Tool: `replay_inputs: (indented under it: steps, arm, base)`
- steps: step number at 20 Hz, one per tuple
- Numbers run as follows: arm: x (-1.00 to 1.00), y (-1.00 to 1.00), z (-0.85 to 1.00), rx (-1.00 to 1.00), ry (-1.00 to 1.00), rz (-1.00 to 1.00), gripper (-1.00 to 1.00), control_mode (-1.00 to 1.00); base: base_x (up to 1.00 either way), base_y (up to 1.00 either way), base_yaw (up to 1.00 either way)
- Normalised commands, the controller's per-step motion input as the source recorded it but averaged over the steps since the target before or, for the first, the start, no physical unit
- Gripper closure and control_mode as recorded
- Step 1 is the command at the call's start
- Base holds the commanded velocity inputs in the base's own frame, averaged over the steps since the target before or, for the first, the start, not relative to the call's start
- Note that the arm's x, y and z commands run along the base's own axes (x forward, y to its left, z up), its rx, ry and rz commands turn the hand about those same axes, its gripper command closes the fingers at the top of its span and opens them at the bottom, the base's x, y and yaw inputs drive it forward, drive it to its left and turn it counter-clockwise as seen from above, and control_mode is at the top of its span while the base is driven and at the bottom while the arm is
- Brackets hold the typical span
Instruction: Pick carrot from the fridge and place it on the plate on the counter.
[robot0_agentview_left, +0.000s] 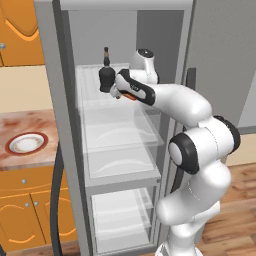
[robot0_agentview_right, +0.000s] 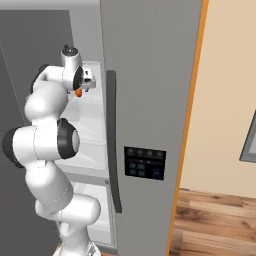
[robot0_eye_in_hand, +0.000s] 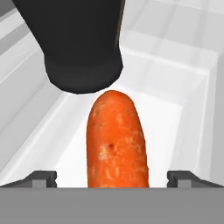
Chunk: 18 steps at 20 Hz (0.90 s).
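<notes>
**Reaching into the open fridge beside a dark bottle**

Left base view: the fridge (robot0_agentview_left: 60, 125) stands open, its glass shelves holding a dark bottle (robot0_agentview_left: 106, 75). The gripper (robot0_agentview_left: 120, 92) sits just beside the bottle, a sliver of the carrot (robot0_agentview_left: 130, 98) under it. A plate (robot0_agentview_left: 26, 143) lies on the counter (robot0_agentview_left: 30, 122), well apart.

Right base view: the fridge door hides part of the shelves; orange shows below the gripper.

Hand view: the carrot lies between the fingertips (robot0_eye_in_hand: 41, 177), which stand apart on either side, clear of it; the bottle's base is just beyond.
</notes>
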Motion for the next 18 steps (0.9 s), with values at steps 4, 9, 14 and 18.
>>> replay_inputs:
  steps: [4,9,14,18]
  arm:
    - [0.03,0.1,-0.31,0.0,0.11,0.0,1.0,-1.0]
    - [0.0,0.02,-0.34,0.0,0.07,0.0,1.0,-1.0]
    - [-0.05,0.0,-0.38,0.0,0.05,0.0,1.0,-1.0]
    - [-0.31,0.0,-0.12,0.0,-0.01,-0.01,1.0,-1.0]
  base:
    - [0.0,0.0,0.0]
    - [0.0,0.0,0.0]
    - [0.0,0.0,0.0]
    - [0.0,0.0,0.0]
